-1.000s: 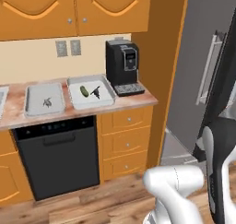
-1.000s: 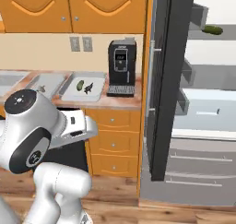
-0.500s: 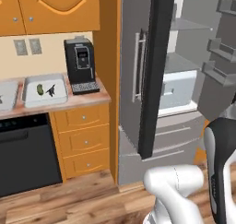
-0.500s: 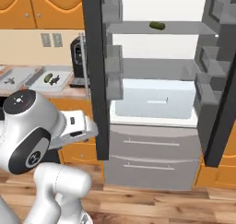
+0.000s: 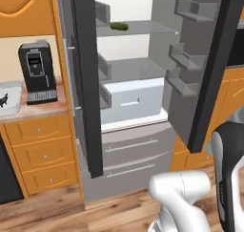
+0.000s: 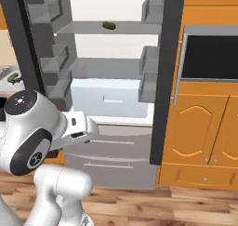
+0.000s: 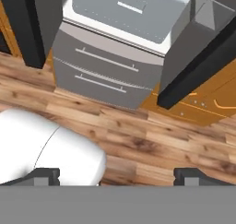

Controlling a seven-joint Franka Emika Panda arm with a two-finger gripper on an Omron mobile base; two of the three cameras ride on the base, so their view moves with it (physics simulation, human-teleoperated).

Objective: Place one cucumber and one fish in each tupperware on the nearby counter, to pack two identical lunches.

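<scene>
Where fridge (image 5: 133,97) stands open, cucumber (image 5: 118,26) on upper shelf; wood floor (image 7: 152,140).

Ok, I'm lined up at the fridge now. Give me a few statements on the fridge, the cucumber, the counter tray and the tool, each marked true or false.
1. Both fridge doors stand open. True.
2. A cucumber lies on the top shelf inside the fridge. True.
3. The tool is shut on the cucumber. False: its fingertips stand wide apart with nothing between them, over the wooden floor.
4. The coffee machine stands inside the fridge. False: it stands on the counter, left of the fridge.
5. The tupperware at the left edge of the left base view holds something dark. True.
6. The pale drawer in the fridge is pulled right out. False: it sits in place under the shelves.
</scene>
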